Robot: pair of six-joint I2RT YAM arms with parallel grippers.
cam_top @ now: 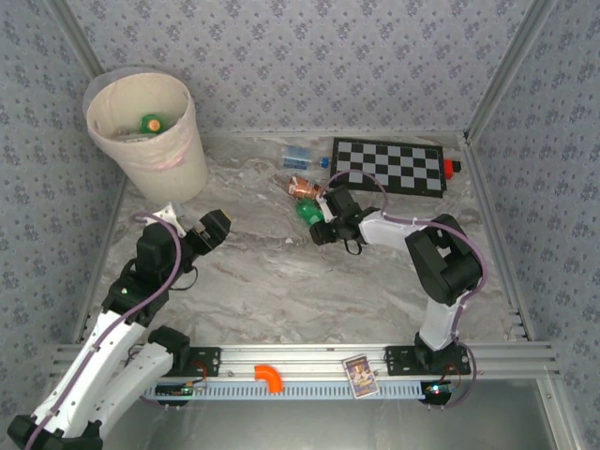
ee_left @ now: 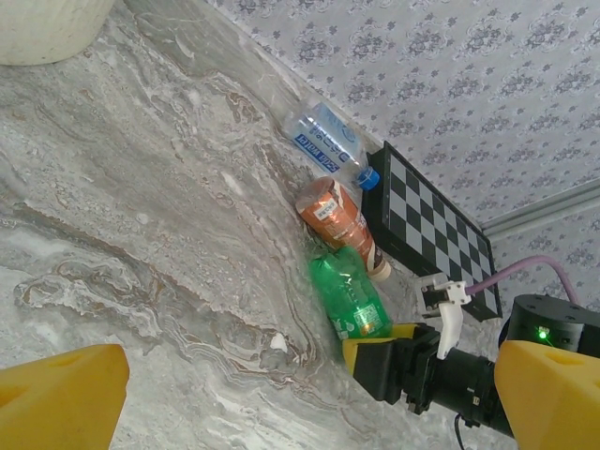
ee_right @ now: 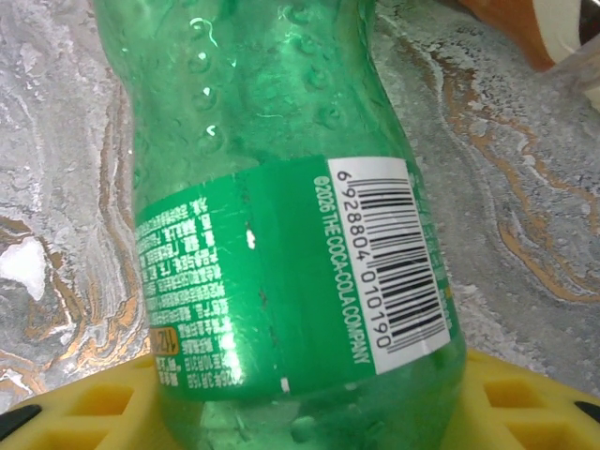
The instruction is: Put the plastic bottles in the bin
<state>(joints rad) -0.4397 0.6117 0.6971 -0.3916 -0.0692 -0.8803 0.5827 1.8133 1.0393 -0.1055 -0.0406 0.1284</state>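
1. The right hand (cam_top: 320, 224) sits mid-counter, its yellow fingers (ee_right: 84, 403) closed around the top end of a green plastic bottle (ee_right: 281, 234) with a green label and barcode; the pads press both sides.
2. That green plastic bottle lies on its side on the grey marbled counter (cam_top: 281, 281).
3. Just beyond it lie an orange-labelled plastic bottle (ee_left: 333, 211) and a clear plastic bottle with a blue label and cap (ee_left: 323, 141), all three close together beside the black-and-white checkerboard (ee_left: 436, 230).
4. The left hand (cam_top: 214, 228) hovers over bare counter with its fingers spread wide and nothing between them.
5. The tall pale beige bin (cam_top: 173, 159) stands in the far left corner, well apart from these bottles, with a green item (cam_top: 150, 123) inside.
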